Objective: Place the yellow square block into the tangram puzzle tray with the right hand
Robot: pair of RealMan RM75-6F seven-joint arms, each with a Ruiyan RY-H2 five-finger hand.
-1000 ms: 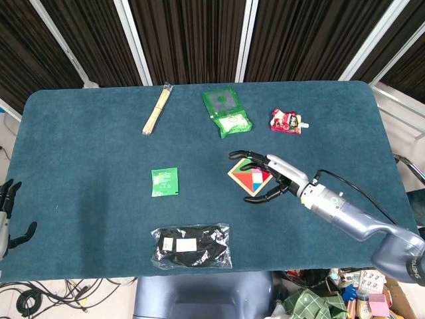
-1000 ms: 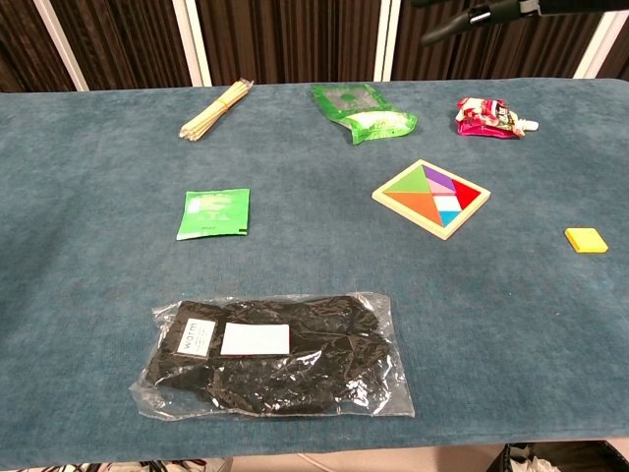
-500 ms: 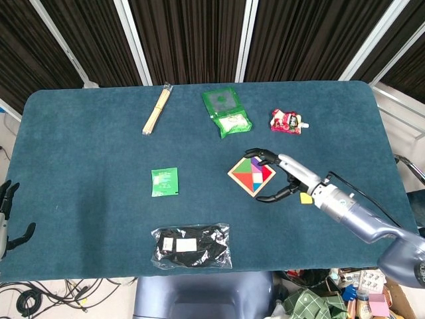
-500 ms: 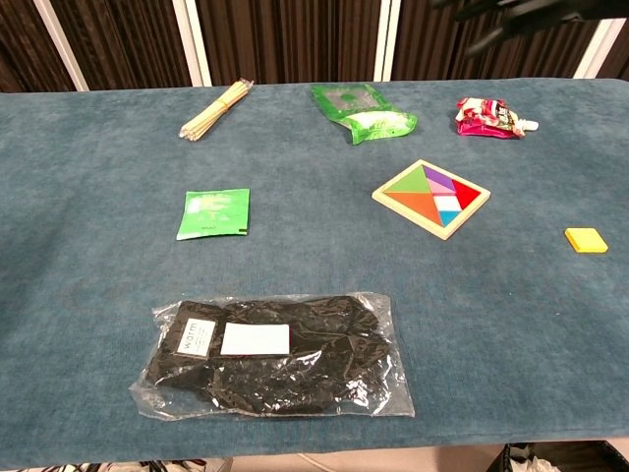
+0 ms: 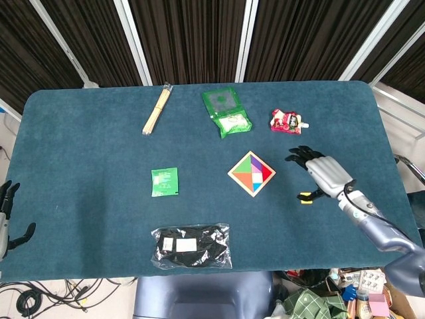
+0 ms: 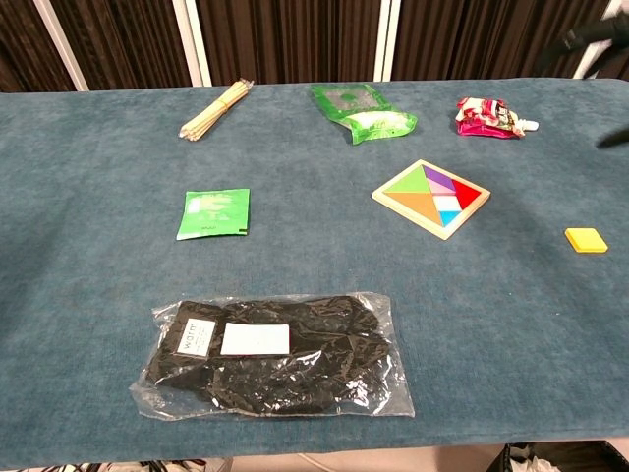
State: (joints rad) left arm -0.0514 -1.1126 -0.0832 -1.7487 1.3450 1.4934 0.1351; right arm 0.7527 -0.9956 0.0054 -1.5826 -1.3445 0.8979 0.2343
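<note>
While partly legible, white labels on black bagged item [image 6: 275, 357].

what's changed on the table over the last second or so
The right hand swung away from over the tangram tray toward the robot's right and now hovers above the yellow square block, holding nothing. The block, tray, and left hand have not moved.

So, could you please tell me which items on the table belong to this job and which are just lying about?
Job: yellow square block, wooden tangram puzzle tray, right robot hand.

Lying about: bamboo stick bundle, two green packets, red pouch, bagged black cloth.
</note>
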